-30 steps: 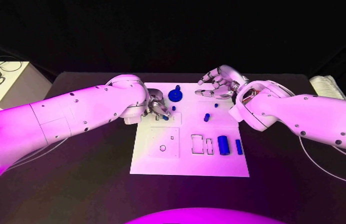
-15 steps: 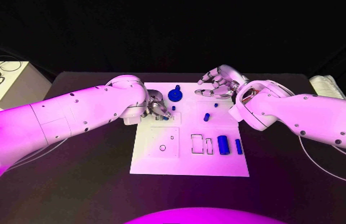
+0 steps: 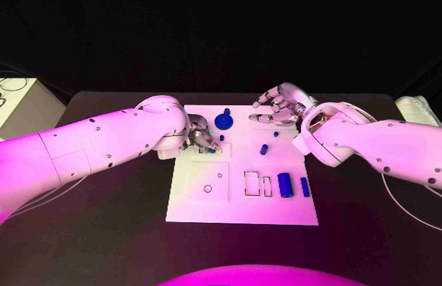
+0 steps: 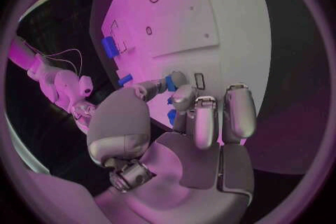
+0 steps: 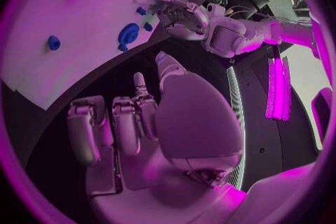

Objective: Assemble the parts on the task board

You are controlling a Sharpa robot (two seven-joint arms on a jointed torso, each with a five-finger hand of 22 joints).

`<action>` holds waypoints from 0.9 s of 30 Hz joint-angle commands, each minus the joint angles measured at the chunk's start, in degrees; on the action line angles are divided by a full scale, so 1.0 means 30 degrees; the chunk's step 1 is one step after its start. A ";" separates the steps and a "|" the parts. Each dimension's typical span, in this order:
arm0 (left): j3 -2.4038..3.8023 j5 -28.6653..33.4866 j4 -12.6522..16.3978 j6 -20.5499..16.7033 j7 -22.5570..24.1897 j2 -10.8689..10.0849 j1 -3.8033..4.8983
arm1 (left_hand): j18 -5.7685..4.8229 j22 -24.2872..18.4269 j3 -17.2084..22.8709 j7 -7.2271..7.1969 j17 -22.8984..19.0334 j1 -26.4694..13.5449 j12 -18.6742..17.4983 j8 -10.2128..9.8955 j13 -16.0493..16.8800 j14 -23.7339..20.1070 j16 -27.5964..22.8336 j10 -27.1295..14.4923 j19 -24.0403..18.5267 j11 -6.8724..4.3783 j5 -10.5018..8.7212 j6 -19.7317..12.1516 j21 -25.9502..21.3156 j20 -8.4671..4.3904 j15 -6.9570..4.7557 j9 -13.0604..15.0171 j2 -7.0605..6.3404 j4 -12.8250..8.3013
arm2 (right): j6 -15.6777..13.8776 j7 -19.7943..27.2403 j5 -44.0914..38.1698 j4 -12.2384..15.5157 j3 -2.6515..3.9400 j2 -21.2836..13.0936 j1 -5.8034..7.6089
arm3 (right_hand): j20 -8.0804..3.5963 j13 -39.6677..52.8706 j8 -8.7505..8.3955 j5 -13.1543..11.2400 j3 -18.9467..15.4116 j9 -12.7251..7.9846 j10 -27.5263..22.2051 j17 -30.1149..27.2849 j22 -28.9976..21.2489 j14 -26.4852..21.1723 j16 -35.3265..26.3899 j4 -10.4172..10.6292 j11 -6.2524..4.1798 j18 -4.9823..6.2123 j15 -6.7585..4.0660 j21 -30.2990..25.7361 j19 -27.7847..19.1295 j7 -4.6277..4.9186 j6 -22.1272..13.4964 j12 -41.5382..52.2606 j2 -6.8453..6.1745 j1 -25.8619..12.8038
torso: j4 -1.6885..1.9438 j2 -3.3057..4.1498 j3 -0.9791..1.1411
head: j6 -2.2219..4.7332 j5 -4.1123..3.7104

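White task board [image 3: 241, 203] lay mid-table. My left hand [image 3: 200, 139] pinched a small blue part [image 3: 212, 150] at the board's left edge. My right hand [image 3: 281, 107] hovered above the board's far right corner, fingers loosely curled, holding nothing. A blue gear [image 3: 224, 120] sat between both hands.
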 commanded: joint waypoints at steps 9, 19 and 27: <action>-0.0104 0.0122 -0.0081 0.0454 -0.0177 0.0051 -0.0147 | -0.0283 0.0005 -0.2493 0.0110 0.5032 0.0123 -0.0098 -0.0166 0.0068 0.2024 0.0084 -0.0139 0.0057 0.0009 -0.0139 0.0054 -0.0139 -0.0041 -0.0139 -0.0004 -0.0088 0.1486 | 0.0179 0.0250 -0.0092 0.0018 0.0002 0.0002 -0.0012 | -0.0135 0.2832 0.0136 0.0001 0.0029 0.0030 -0.0086 0.4708 0.4633 0.1866 -0.0016 0.0044 -0.0006 -0.0124 -0.0116 -0.0124 0.1685 0.0004 -0.0107 -0.0085 0.0003 -0.0261 | 0.0024 -0.0019 -0.0010 | -0.0011 -0.0019; -0.0102 0.0114 -0.0239 0.0357 -0.0167 0.0052 -0.0147 | -0.0286 0.0029 -0.3164 0.0101 0.5032 0.0318 -0.0100 -0.0202 0.0087 0.2024 0.0084 -0.0136 0.0073 0.0006 -0.0194 0.0064 -0.0143 -0.0048 -0.0145 0.0003 -0.0097 0.1882 | 0.0189 0.0274 -0.0089 0.0006 0.0002 0.0003 -0.0012 | -0.0136 0.2850 0.0160 -0.0002 0.0008 0.0033 -0.0066 0.4719 0.4625 0.1869 -0.0012 0.0050 -0.0006 -0.0121 -0.0117 -0.0136 0.1679 0.0003 -0.0118 -0.0062 -0.0005 -0.0316 | 0.0009 -0.0011 -0.0016 | -0.0013 0.0004; -0.0091 0.0067 -0.0161 0.0083 -0.0139 -0.0030 -0.0151 | -0.0285 0.0046 -0.4254 0.0089 0.5032 0.0265 -0.0077 -0.0295 0.0166 0.2024 0.0084 -0.0101 0.0083 -0.0003 -0.1666 0.0079 -0.0161 -0.0054 -0.0149 -0.0006 0.0119 0.1989 | 0.0194 0.0283 -0.0082 -0.0007 0.0002 0.0001 -0.0013 | -0.0136 0.2841 0.0175 -0.0003 -0.0004 0.0035 -0.0073 0.4708 0.4633 0.1866 -0.0017 0.0053 -0.0005 -0.0124 -0.0118 -0.0125 0.1685 0.0001 -0.0123 -0.0069 -0.0007 -0.0351 | -0.0002 -0.0005 -0.0017 | -0.0012 0.0010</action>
